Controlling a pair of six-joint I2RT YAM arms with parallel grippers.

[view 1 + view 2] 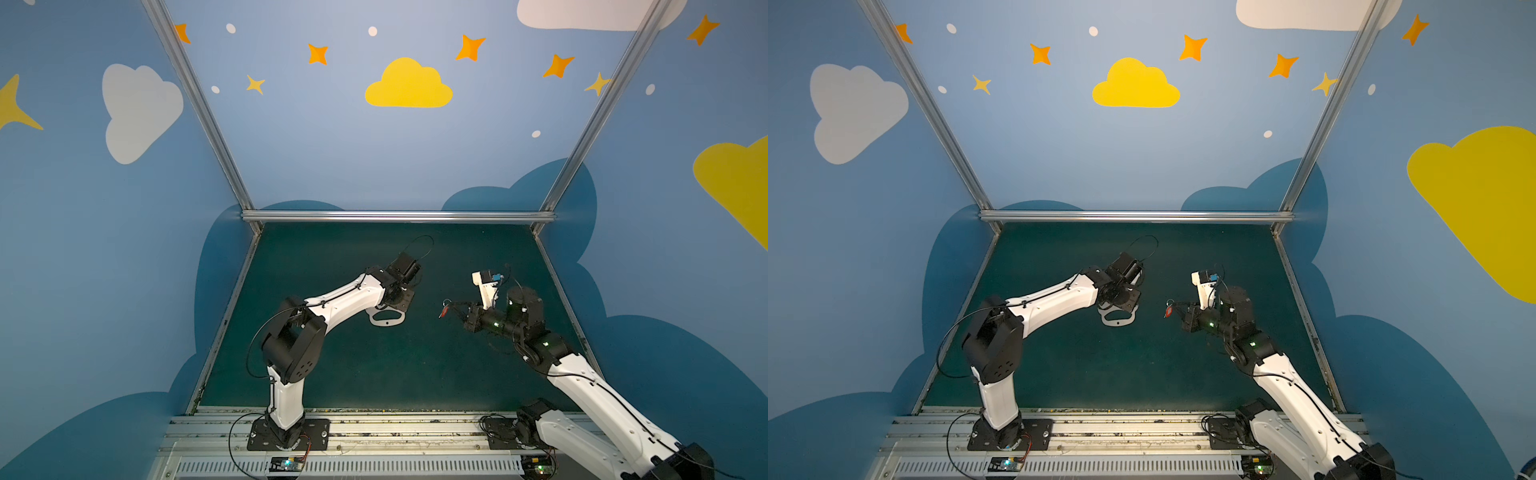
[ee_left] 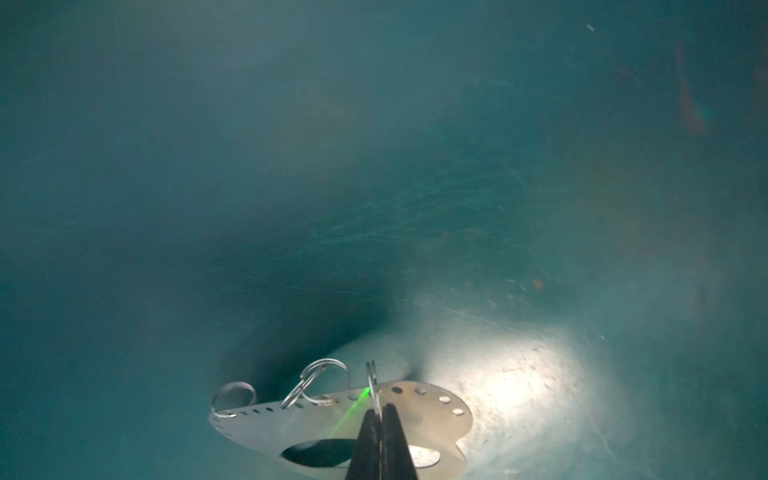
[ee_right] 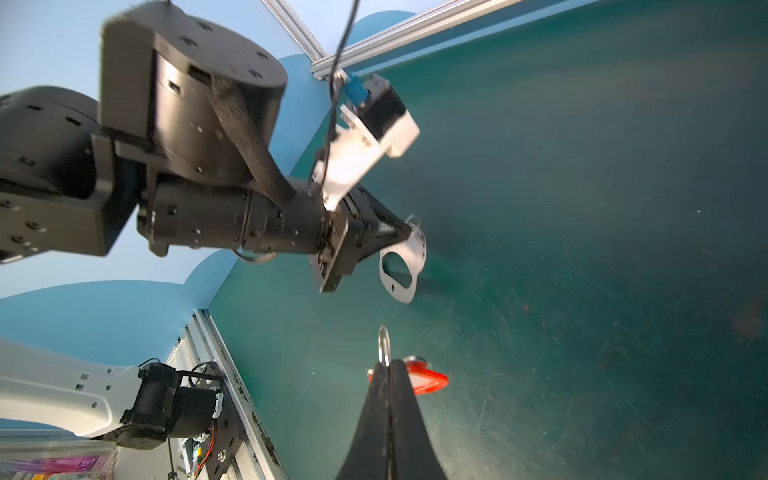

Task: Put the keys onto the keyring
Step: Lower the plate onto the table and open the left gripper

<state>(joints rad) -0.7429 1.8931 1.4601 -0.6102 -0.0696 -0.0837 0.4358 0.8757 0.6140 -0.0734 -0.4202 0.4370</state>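
Note:
In the left wrist view my left gripper (image 2: 380, 408) is shut on a thin silver keyring (image 2: 372, 380) that stands edge-on in a hole of the flat grey holed plate (image 2: 282, 426). The plate hangs tilted from that ring, just above the mat. More keyrings (image 2: 322, 380) sit along its edge. My right gripper (image 3: 386, 364) is shut on the small silver loop (image 3: 383, 343) of the keys; their red-orange tag (image 3: 430, 379) pokes out beside the fingers. The key blade is mostly hidden. In both top views the tag (image 1: 444, 310) hangs in the air to the right of the plate (image 1: 388, 321), well apart from it.
The green mat (image 1: 374, 374) covers the floor, ringed by an aluminium frame (image 1: 395, 216) and blue walls. The right wrist view shows the left arm's wrist and white camera mount (image 3: 374, 137) above the plate (image 3: 405, 266). The arm bases stand on the front rail (image 1: 374, 428).

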